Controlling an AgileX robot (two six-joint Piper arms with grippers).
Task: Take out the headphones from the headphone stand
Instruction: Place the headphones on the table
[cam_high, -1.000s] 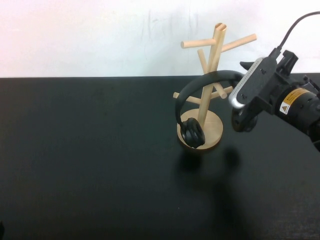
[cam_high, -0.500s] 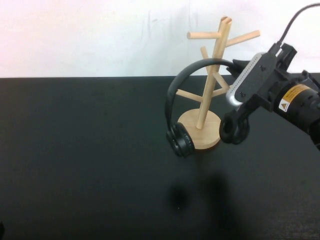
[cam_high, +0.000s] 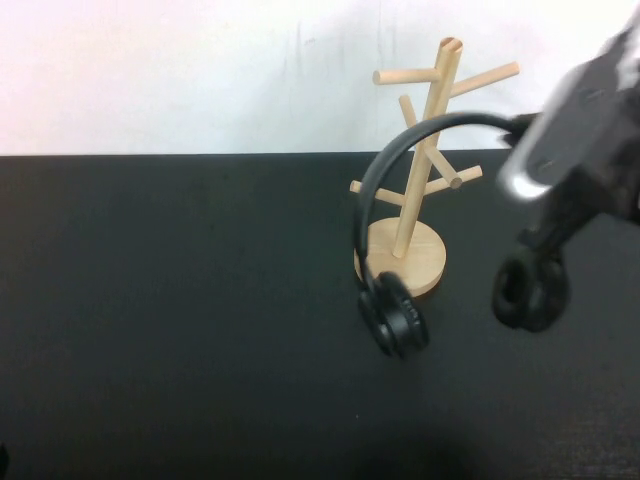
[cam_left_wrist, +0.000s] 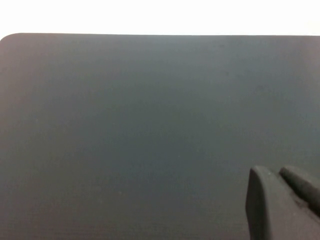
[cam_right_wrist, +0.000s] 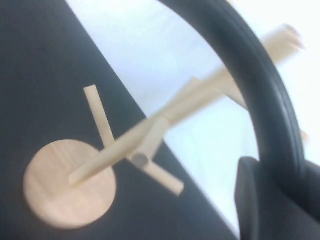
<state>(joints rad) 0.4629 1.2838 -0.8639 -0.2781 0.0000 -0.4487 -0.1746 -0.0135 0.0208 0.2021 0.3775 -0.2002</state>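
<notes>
A: Where are the headphones (cam_high: 420, 190) sitting right now?

B: They are hanging in the air, clear of the headphone stand (cam_high: 415, 190). The right gripper (cam_high: 520, 128) is holding them by the headband up near the far right part of the table (cam_high: 180, 320). One ear cup is dangling in front of the stand's round base, the other is hanging off to the right, near the right edge.

A: Are the fingers pinching the band?

B: Yes. In the right wrist view a dark finger (cam_right_wrist: 260, 200) is pressing against the thick black band, so the fingers are clamped on the headphones.

A: And the stand itself?

B: It is standing upright on its disc base toward the far edge, right of the middle, with its pegs bare. The headband is arching in front of the pole without resting on any peg.

A: What about the other arm?

B: The left gripper (cam_left_wrist: 282, 200) is hovering over bare black tabletop; only the left wrist view is showing it. Its two dark fingertips are lying close together with nothing between them.
</notes>
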